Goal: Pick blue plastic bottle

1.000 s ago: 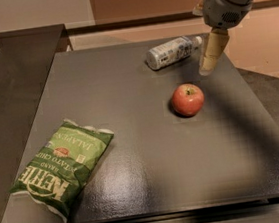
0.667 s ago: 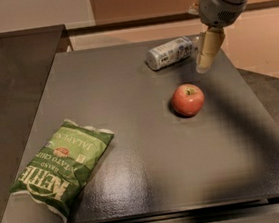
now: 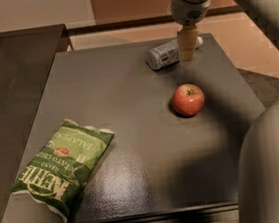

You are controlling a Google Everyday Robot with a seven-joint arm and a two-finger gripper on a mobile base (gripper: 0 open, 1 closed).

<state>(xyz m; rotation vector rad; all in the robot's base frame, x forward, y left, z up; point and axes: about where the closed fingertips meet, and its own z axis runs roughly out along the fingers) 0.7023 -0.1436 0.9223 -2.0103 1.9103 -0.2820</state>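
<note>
Nearest, on the left of the dark grey tabletop (image 3: 126, 85), lies a green crinkled potato chip bag (image 3: 60, 165). Farther back on the right sits a round red apple (image 3: 188, 99). Beyond it, near the far edge, the small clear blue plastic bottle (image 3: 163, 55) lies on its side, with a pale blue-grey and white label and its white cap pointing right. The tan claw (image 3: 188, 45) hangs over the cap end; how open it is cannot be told. A moment ago it was right of the bottle.

1 blue plastic bottle (image 3: 165, 55), 1 apple (image 3: 188, 99), 1 chip bag (image 3: 62, 165) — 1 gripper (image 3: 189, 55) over bottle's cap end.
</note>
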